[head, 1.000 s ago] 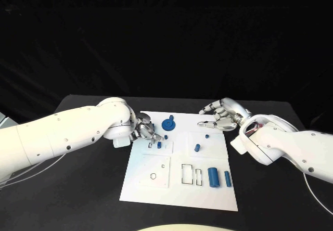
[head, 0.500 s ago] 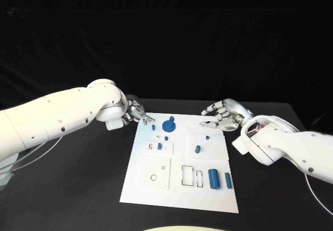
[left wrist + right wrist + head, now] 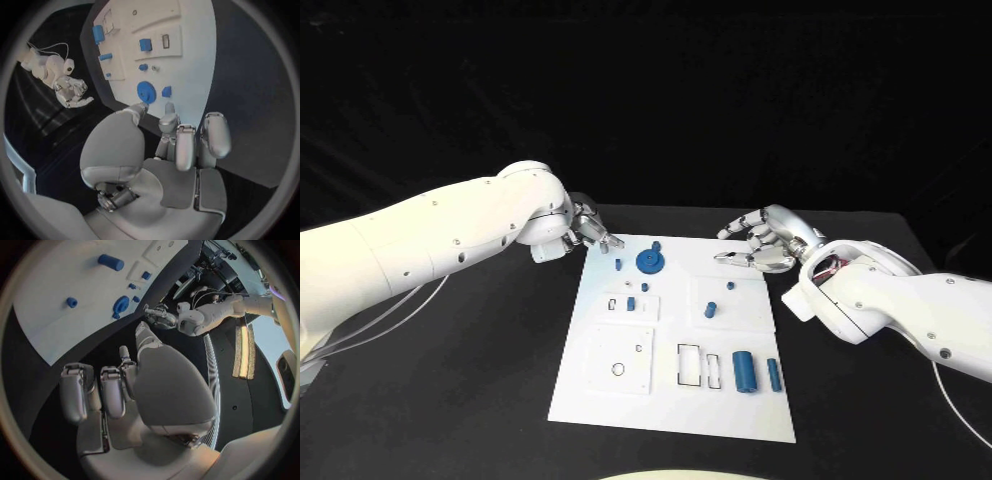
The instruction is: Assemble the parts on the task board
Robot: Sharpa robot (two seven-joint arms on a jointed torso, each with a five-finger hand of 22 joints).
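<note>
Both the left hand (image 3: 589, 232) and right hand (image 3: 762, 243) hover empty, fingers released, beside the task board (image 3: 675, 400), where a careless reach could topple the small blue parts (image 3: 710, 309).

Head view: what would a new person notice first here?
First the white task board in the middle of the black table, with small blue parts on it, such as the round blue disc near its far edge. Then the left hand at the board's far left corner and the right hand at its far right corner.
</note>
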